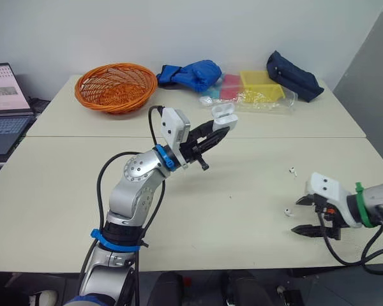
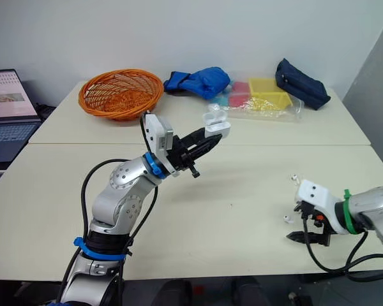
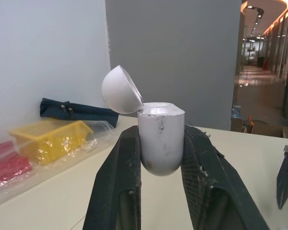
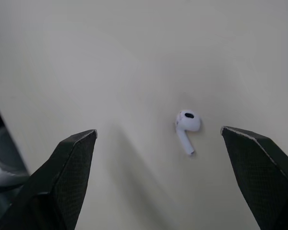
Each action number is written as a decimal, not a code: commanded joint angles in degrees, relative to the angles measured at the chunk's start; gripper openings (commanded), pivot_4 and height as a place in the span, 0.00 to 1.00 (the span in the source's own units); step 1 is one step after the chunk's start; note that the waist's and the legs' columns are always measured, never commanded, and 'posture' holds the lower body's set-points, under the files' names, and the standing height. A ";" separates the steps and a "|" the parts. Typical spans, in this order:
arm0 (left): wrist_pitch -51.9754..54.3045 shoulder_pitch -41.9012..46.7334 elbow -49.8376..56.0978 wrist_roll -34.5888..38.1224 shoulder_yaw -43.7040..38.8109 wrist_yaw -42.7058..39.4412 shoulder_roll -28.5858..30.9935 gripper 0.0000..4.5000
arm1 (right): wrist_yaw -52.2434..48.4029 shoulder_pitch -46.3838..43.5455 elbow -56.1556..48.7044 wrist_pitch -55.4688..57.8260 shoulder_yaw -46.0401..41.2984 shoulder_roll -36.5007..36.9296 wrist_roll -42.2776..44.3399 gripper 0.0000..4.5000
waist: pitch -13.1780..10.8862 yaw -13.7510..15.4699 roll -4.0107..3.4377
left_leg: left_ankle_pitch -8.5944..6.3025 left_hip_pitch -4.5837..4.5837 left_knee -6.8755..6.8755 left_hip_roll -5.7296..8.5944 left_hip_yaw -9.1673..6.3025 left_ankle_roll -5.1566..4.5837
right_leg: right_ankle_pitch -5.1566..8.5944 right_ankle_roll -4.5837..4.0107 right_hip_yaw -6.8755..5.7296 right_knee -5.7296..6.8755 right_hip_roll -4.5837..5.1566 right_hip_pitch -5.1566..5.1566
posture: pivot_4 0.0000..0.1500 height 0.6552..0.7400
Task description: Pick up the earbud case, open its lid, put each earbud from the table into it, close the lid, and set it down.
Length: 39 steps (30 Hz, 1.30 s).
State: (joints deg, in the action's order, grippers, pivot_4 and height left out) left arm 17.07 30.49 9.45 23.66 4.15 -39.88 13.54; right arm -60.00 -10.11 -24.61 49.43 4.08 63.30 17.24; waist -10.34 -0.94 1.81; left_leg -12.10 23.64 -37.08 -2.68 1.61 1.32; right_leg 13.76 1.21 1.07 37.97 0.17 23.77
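Earbud (image 4: 186,125) lies on the pale table (image 1: 242,191) at the near right, stem flat on the surface. The right gripper (image 1: 299,216) sits low over the table around it, its two black fingers spread wide apart with the earbud in the gap, closer to one finger and touching neither. A second earbud (image 1: 293,171) lies a little farther back on the right, well apart from the first.

Toward the middle, the left gripper (image 1: 222,129) is raised above the table, its fingers clamped on either side of the white earbud case (image 3: 161,139). The case stands upright between them with its lid (image 3: 121,90) hinged back and open.

Along the far edge, from left to right, are an orange wicker basket (image 1: 115,87), a blue bag (image 1: 191,74), red (image 1: 230,86) and yellow (image 1: 260,86) boxes in clear plastic, and a navy pouch (image 1: 293,76). A laptop (image 1: 3,108) stands open at the far left, off the table.
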 commanded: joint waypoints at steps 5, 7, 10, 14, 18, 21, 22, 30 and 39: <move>-0.31 -0.71 3.95 0.58 -0.29 1.21 -0.09 0.17 | 6.46 -0.45 3.15 -5.12 4.30 -4.20 -5.76 0.96 | 0.00 0.02 -0.02 | 0.00 0.06 0.03 0.02 -0.04 0.00 | 0.01 0.00 -0.04 -0.01 0.00 0.03 | 1.00 1.00; -0.37 -0.55 3.85 0.51 -0.32 1.21 0.00 0.17 | 7.15 0.21 4.96 -5.88 4.60 -5.03 -6.44 0.96 | 0.00 0.10 -0.02 | 0.00 0.10 0.03 0.02 -0.04 0.00 | 0.01 0.01 -0.05 -0.06 0.00 0.03 | 1.00 1.00; -0.37 -0.49 3.89 0.59 -0.31 1.19 0.22 0.17 | 6.94 0.63 6.24 -7.22 4.34 -4.81 -6.91 0.88 | 0.02 0.13 0.00 | 0.00 0.08 0.01 0.01 -0.03 0.00 | 0.00 0.02 -0.04 -0.07 0.00 0.00 | 1.00 1.00; -0.40 -0.59 4.02 0.70 -0.37 1.08 0.42 0.17 | 6.66 1.40 5.62 -7.43 3.92 -4.34 -6.49 0.59 | 0.02 0.13 0.00 | 0.00 -0.04 -0.03 0.02 -0.03 0.00 | 0.01 -0.02 -0.04 -0.01 0.00 -0.08 | 1.00 1.00; -0.49 -0.60 3.97 0.65 -0.28 1.12 0.36 0.17 | 6.57 2.35 4.27 -7.03 3.73 -4.15 -6.06 0.27 | 0.02 0.14 0.01 | 0.00 -0.21 -0.01 0.02 -0.03 0.00 | 0.04 -0.07 -0.03 -0.07 0.01 -0.28 | 1.00 1.00; -0.68 -0.79 3.92 0.55 -0.22 1.07 0.34 0.17 | 5.87 4.01 5.45 -9.10 3.07 -2.73 -6.80 0.06 | 0.02 0.26 0.01 | 0.00 -0.22 -0.02 0.02 -0.01 0.00 | 0.03 -0.05 -0.01 -0.08 0.02 -0.28 | 1.00 1.00; -0.72 -0.85 3.94 0.51 -0.19 1.07 0.34 0.17 | 5.60 4.59 5.91 -9.98 2.83 -2.16 -7.06 0.01 | 0.02 0.41 0.01 | 0.00 -0.22 -0.01 0.02 -0.02 0.00 | 0.03 -0.05 -0.03 -0.09 0.03 -0.29 | 1.00 1.00; -0.90 -0.45 3.37 0.49 -0.13 1.03 0.03 0.17 | -1.87 6.09 9.27 -18.35 0.07 4.40 -5.95 0.01 | 0.01 1.23 0.01 | 0.00 -0.19 0.00 0.13 0.02 0.00 | 0.05 -0.07 -0.02 -0.26 0.15 -0.34 | 1.00 1.00; -1.06 -0.99 3.72 0.19 0.02 1.79 -0.62 0.17 | -3.36 0.77 15.83 -22.28 1.17 2.15 -7.13 0.01 | 0.00 0.59 0.01 | 0.00 -0.22 0.11 0.00 -0.03 0.00 | 0.02 -0.03 -0.06 -0.19 0.00 -0.27 | 1.00 1.00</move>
State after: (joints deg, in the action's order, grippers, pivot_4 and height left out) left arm 17.03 29.29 11.12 23.66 4.52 -38.25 13.12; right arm -62.74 -8.50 -8.64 27.96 5.78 65.31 10.27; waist -10.34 -0.35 1.82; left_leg -12.10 23.42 -36.97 -2.69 1.53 1.31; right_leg 13.79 1.17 0.98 37.79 0.15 23.50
